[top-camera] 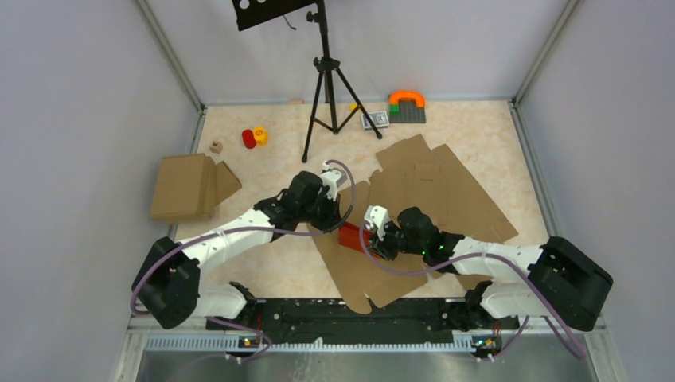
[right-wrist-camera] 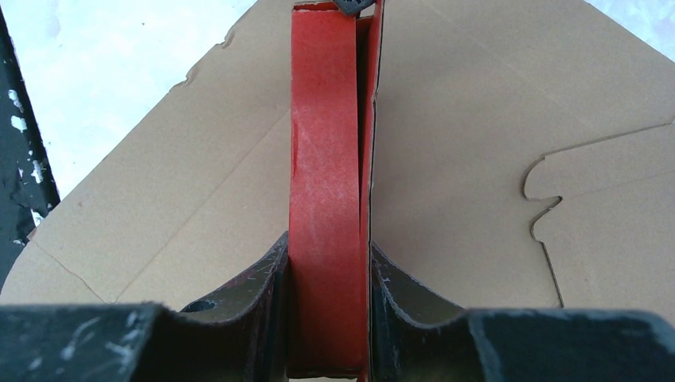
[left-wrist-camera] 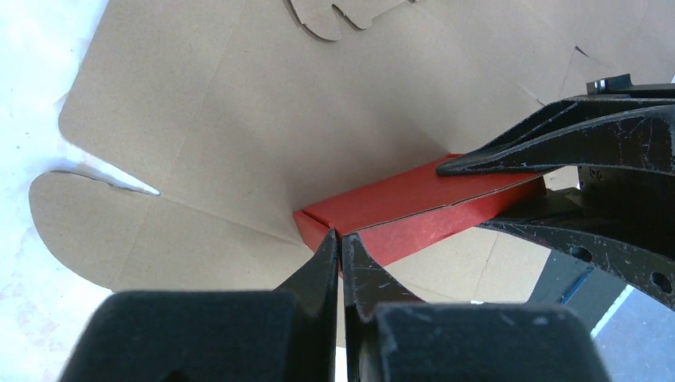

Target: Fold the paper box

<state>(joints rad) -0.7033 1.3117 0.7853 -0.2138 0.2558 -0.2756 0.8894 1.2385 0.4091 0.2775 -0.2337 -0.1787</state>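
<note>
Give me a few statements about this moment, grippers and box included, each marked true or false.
1. The right gripper clamps the red paper box between its fingers. True.
2. The left gripper stands wide open. False: it is shut, its tips at the box's end.
3. The box is over a flat brown cardboard cut-out. True.
4. The folded brown cardboard box lies on the right side of the table. False: it lies on the left side in the top view.
5. A black tripod stands at the far side. True.
</note>
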